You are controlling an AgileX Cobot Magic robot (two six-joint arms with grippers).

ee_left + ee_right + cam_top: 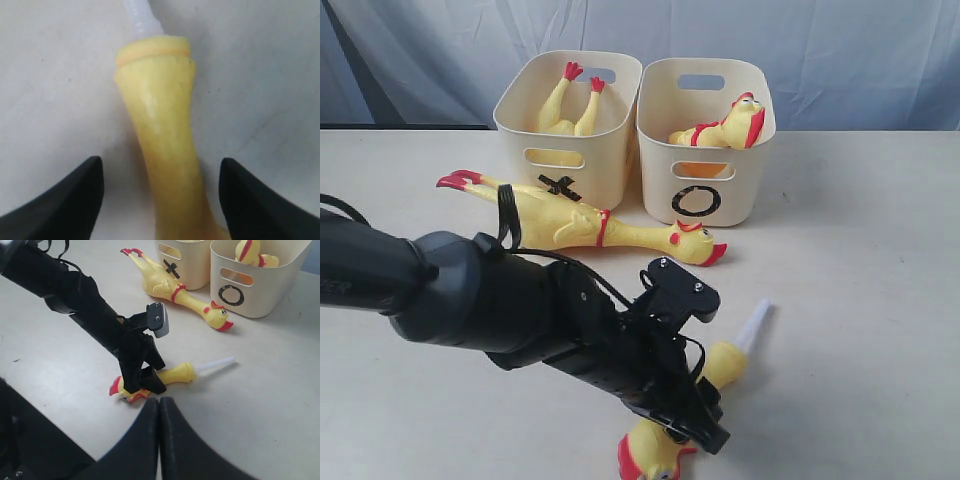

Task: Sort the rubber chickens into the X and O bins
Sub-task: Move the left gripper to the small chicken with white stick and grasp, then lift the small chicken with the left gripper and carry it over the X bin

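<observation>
A small yellow rubber chicken (724, 364) with a white stem lies near the table's front, its red-combed head (644, 455) toward the edge. My left gripper (704, 418) hangs over its neck. In the left wrist view the left gripper (160, 200) is open, its black fingertips (65, 202) apart from the yellow body (162, 130) on both sides. A large chicken (582, 222) lies in front of the X bin (610, 150). The O bin (704, 160) stands to its right. Each bin holds one chicken (570, 100) (728, 126). My right gripper (160, 407) is shut and empty, above bare table.
The left arm (470, 295) stretches low across the table's front left with black cables along it. A grey cloth backdrop (840, 50) hangs behind the bins. Bare tabletop (860, 300) lies to the right of the small chicken.
</observation>
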